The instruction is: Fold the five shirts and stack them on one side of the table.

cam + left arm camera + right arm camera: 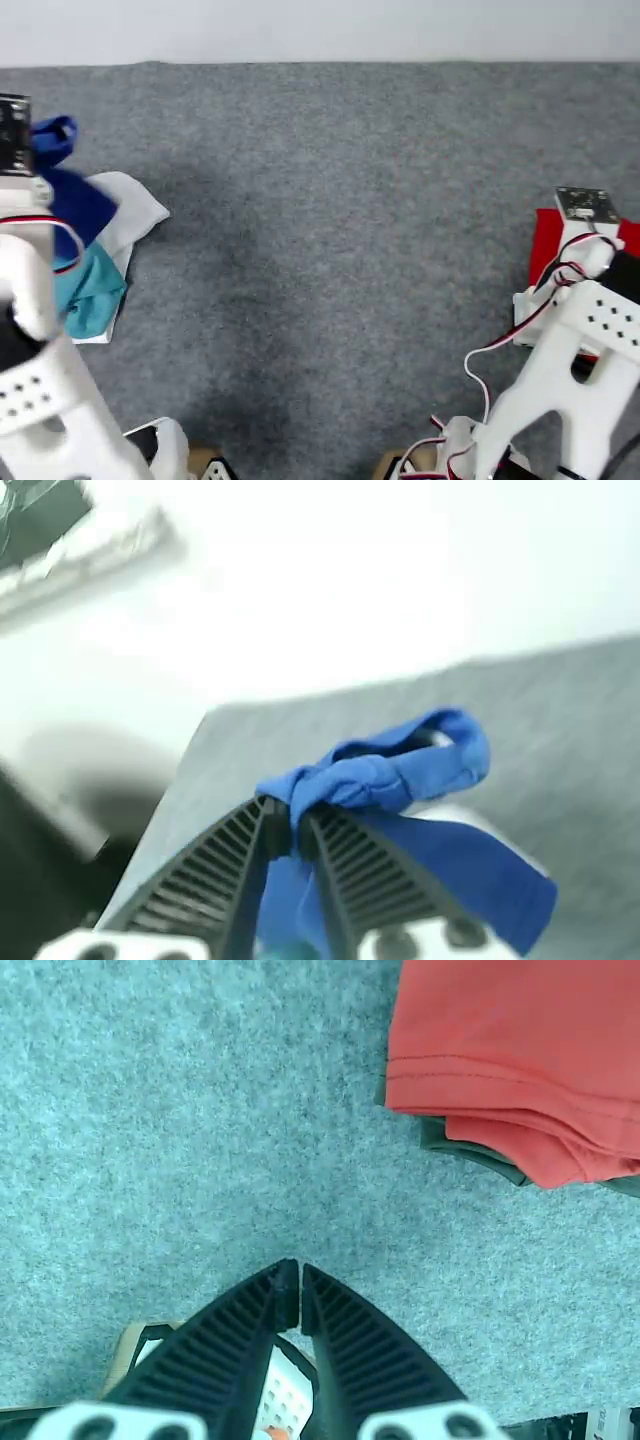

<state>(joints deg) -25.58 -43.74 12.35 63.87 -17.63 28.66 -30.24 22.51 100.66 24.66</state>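
Blue shirt, pinched tight by the left gripper, hangs above the loose pile on that arm's side, well apart from the folded red shirt near the right gripper, closed on nothing.

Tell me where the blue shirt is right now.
The blue shirt is pinched in the left end effector at the table's left side in the high view, above the white shirt and teal shirt.

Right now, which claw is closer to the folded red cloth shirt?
Right. The right gripper hangs shut beside the folded red cloth shirt; the left gripper, across the table, clamps a bunched blue shirt.
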